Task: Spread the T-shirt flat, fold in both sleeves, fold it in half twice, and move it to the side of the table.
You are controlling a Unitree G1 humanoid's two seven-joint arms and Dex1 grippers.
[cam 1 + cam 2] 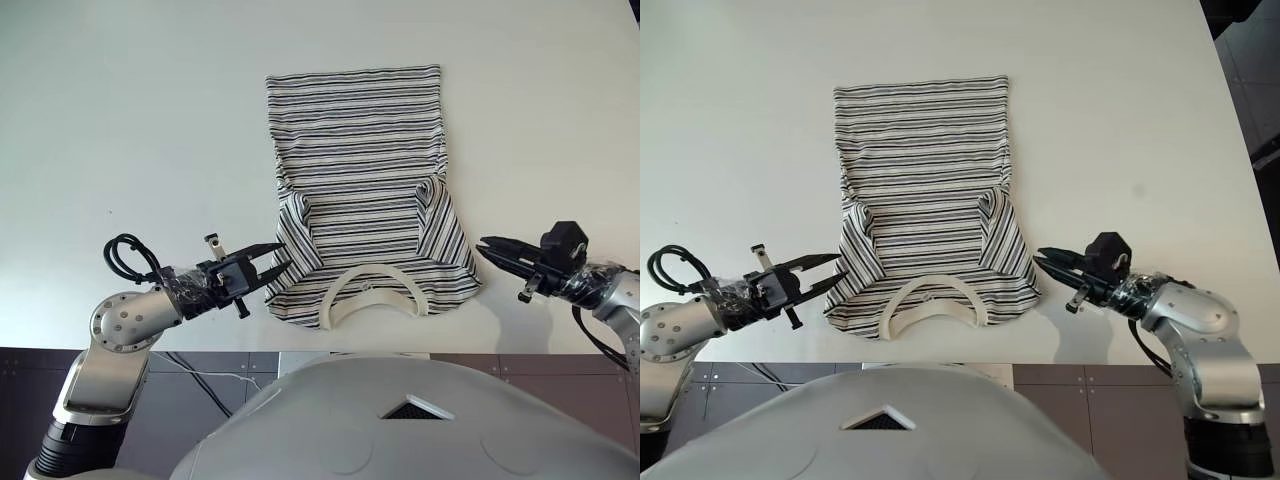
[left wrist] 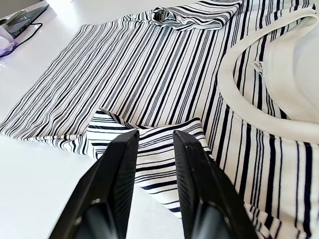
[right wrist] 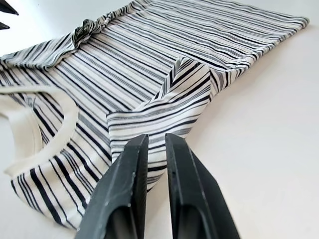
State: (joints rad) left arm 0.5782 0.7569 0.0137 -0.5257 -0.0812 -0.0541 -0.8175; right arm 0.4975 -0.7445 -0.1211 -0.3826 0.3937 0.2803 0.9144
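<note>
Striped T-shirt (image 1: 360, 180) lying flat on a white table (image 1: 120, 120), seen from the head camera. The pale collar (image 1: 334, 298) is nearest the robot and the hem is at the far end. Both sleeves are already folded in over the chest, one (image 1: 297, 235) on the left and one (image 1: 440, 225) on the right, so the halving folds appear to be the next step. The left pincer (image 1: 280, 256) sits at the shirt's left shoulder corner with its jaws parted only a little and nothing held. The right pincer (image 1: 487, 246) is moving just beside the right shoulder corner, jaws only narrowly apart and also empty. This matched placement suggests each arm is set to take one near corner so the collar end can be carried toward the hem.

Left wrist view: the two dark fingers frame the folded sleeve's corner, which lies on the cloth below them and is not pinched.

Right wrist view: the fingers stand close together above the edge of the other folded sleeve, with a thin gap between them and no cloth gripped.
</note>
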